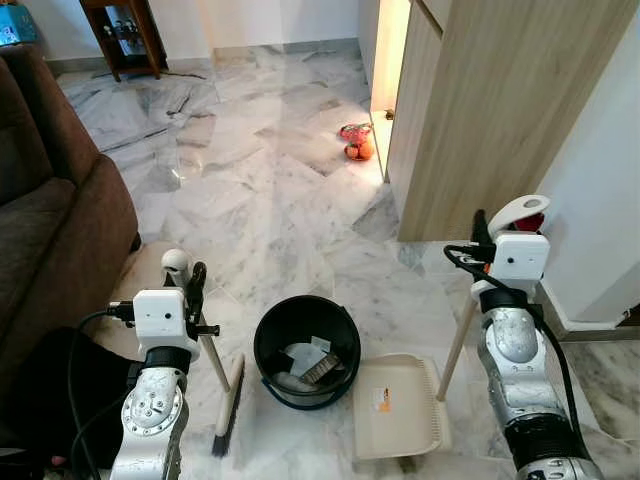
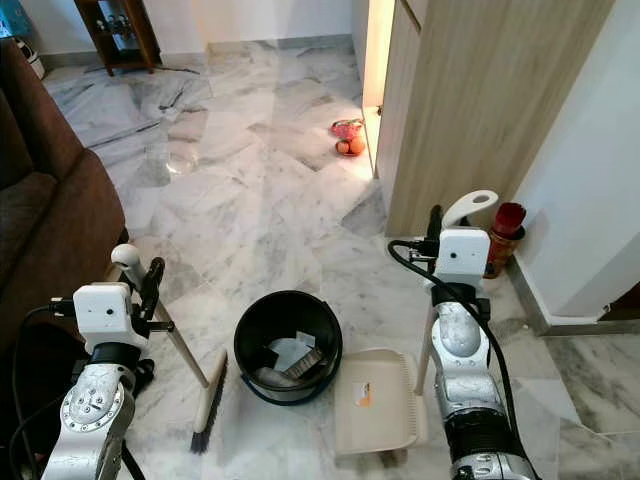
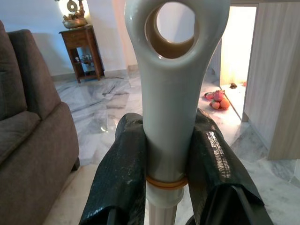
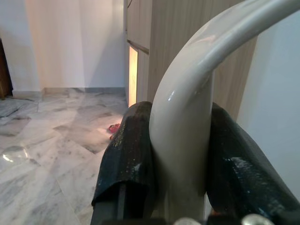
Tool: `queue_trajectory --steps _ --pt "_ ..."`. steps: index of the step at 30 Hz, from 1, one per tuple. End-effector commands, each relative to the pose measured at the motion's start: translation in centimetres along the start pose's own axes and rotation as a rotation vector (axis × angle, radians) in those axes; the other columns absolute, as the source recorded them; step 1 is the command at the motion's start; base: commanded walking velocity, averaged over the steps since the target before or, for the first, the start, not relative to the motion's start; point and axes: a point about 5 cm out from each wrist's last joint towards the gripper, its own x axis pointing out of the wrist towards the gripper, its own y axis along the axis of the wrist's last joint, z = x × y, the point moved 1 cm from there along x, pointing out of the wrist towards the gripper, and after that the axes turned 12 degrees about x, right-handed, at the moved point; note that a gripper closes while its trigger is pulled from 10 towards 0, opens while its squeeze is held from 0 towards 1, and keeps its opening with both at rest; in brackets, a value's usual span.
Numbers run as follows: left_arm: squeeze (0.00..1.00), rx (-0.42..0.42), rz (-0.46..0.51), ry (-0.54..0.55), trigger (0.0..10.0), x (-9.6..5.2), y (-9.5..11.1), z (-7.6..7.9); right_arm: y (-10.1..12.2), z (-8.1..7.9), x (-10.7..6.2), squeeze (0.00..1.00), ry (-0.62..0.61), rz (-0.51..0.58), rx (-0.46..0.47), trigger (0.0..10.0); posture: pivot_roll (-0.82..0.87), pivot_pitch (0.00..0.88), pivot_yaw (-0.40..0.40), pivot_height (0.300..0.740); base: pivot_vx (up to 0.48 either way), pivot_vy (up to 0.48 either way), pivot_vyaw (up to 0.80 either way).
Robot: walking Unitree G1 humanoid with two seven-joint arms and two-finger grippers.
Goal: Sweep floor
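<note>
Lower left, the left tool [image 3: 164, 187] grips the broom [image 1: 222, 400], bristles on the floor [image 1: 260, 190]. At centre the bin [image 1: 306, 349] already holds scraps. Lower right, the right tool [image 4: 180, 168] clamps the dustpan [image 1: 397, 408] handle. Sweeping looks largely finished.

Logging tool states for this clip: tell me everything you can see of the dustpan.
The dustpan is cream plastic with a wide flat tray, raised side walls and a small orange-and-white label on its surface. It lies flat on the marble floor, right beside the black bucket. A pale wooden pole rises from its right rear corner to a cream looped handle. The right gripper is shut on that handle just below the loop, holding the pole tilted.
</note>
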Motion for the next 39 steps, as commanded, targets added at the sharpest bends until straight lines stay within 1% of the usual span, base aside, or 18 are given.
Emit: queue_trajectory --steps 1,8,17,39 --pt "0.00 0.001 0.043 0.018 10.0 0.1 0.8 -0.4 1.0 -0.2 0.3 0.00 0.005 0.052 0.011 10.0 0.07 0.141 0.061 0.740 0.000 0.000 0.00" --pt "0.00 0.003 0.048 0.001 10.0 0.4 0.9 -0.2 0.9 0.0 0.3 0.00 -0.008 0.052 0.006 10.0 0.07 0.139 0.064 0.740 0.000 0.000 0.00" --pt "0.00 -0.004 0.049 0.002 10.0 0.5 0.9 0.1 1.1 0.1 0.3 0.00 -0.007 0.057 0.004 10.0 0.07 0.137 0.063 0.740 -0.251 0.000 0.00" --pt "0.00 -0.012 0.042 -0.005 10.0 0.2 0.8 0.6 1.0 -0.3 0.3 0.00 0.010 0.052 0.013 10.0 0.06 0.124 0.053 0.740 -0.254 0.000 0.00"
